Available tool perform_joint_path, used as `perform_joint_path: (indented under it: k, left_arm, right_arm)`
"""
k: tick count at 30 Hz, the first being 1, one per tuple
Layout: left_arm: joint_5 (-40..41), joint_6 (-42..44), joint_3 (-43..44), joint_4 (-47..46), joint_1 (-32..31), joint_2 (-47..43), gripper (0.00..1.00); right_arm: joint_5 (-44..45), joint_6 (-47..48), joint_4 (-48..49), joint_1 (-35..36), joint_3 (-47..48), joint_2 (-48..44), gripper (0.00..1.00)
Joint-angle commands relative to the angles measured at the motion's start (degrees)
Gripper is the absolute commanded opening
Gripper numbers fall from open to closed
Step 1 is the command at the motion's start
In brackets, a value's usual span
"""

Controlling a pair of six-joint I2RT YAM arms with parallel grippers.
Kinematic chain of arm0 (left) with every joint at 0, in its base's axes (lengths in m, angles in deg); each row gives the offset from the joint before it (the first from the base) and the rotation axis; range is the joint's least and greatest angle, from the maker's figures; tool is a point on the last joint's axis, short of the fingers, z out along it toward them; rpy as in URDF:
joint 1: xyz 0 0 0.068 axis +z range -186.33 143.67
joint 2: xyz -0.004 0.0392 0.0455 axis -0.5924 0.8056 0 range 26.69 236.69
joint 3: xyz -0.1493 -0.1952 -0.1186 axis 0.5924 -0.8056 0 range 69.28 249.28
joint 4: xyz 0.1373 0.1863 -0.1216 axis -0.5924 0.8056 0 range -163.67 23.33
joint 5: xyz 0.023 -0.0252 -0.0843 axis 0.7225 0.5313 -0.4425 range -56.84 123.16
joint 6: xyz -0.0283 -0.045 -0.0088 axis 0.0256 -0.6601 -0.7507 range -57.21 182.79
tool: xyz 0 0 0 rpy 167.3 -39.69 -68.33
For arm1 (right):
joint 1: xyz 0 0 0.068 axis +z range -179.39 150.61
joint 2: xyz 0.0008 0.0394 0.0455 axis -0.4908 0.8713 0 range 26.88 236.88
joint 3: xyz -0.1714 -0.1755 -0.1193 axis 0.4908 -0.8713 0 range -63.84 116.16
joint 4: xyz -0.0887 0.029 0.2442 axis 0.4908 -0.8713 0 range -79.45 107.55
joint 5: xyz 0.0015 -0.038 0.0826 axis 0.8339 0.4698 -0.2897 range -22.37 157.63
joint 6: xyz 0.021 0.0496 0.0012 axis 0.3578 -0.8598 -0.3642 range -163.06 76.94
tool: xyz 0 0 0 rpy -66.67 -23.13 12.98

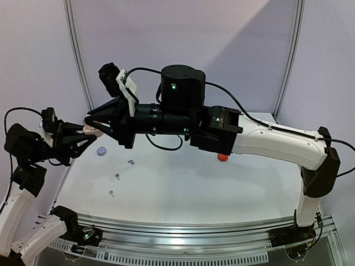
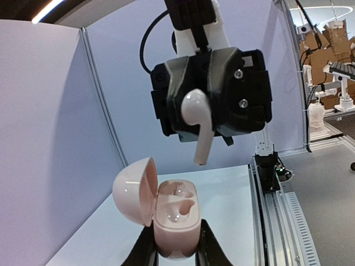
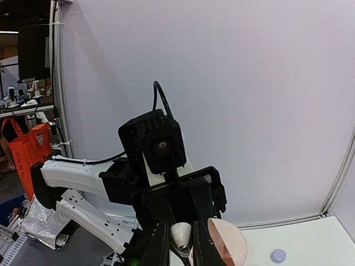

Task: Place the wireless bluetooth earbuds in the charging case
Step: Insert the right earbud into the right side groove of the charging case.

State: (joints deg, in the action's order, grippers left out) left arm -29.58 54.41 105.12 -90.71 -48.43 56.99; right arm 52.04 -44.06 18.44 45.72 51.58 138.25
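Over the white table [image 1: 222,188], a pale pink charging case [image 2: 175,221] is clamped by the left gripper [image 2: 176,246], its lid swung open to the left and both wells seen bare. Just above it, a glossy white stemmed earbud [image 2: 195,111] is pinched stem-down by the right gripper [image 3: 180,244]. Three tiny loose earbuds [image 1: 117,176] are seen lying on the table

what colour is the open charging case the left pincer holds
Pale pink; the charging case shows best in the left wrist view.
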Motion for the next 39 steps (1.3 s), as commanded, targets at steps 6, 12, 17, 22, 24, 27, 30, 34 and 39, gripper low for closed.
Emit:
perform_joint_path:
  k: [6, 12, 17, 22, 24, 27, 30, 34, 39]
  left_arm:
    - [-0.9, 1.9, -0.7, 1.2, -1.0, 0.4, 0.00]
    - [-1.2, 2.8, -0.8, 1.3, -1.1, 0.0, 0.00]
    - [-1.5, 3.6, -0.8, 1.6, -1.0, -0.2, 0.00]
    - [-0.9, 2.4, -1.1, 0.4, -1.0, 0.2, 0.00]
    - [-1.0, 1.7, -1.1, -0.4, -1.0, 0.3, 0.00]
    - [-1.1, 1.5, -1.0, -0.5, -1.1, 0.2, 0.00]
    - [-1.4, 1.6, -1.0, 0.0, -1.1, 0.2, 0.00]
    - [-1.4, 1.9, -1.0, 0.3, -1.0, 0.2, 0.00]
    - [-1.5, 2.0, -0.9, 0.4, -1.1, 0.2, 0.00]
  right_arm:
    - [0.2, 0.4, 2.0, 0.4, -2.4, -0.3, 0.00]
    - [-0.6, 0.0, 3.4, -0.2, -2.6, -0.4, 0.00]
    - [0.0, -0.6, 3.2, -0.4, -3.8, -1.0, 0.00]
    - [0.0, -0.6, 2.3, -0.4, -4.1, -1.3, 0.00]
    - [0.0, -0.7, 1.9, -0.4, -4.2, -1.3, 0.00]
    - [0.5, -0.5, 1.8, -0.5, -4.7, -1.6, 0.00]
    - [0.7, -0.7, 2.0, -0.5, -5.0, -1.8, 0.00]
    - [1.8, -0.7, 2.4, -0.8, -5.8, -2.6, 0.00]
    - [2.1, -0.6, 3.1, -1.1, -6.6, -3.4, 0.00]
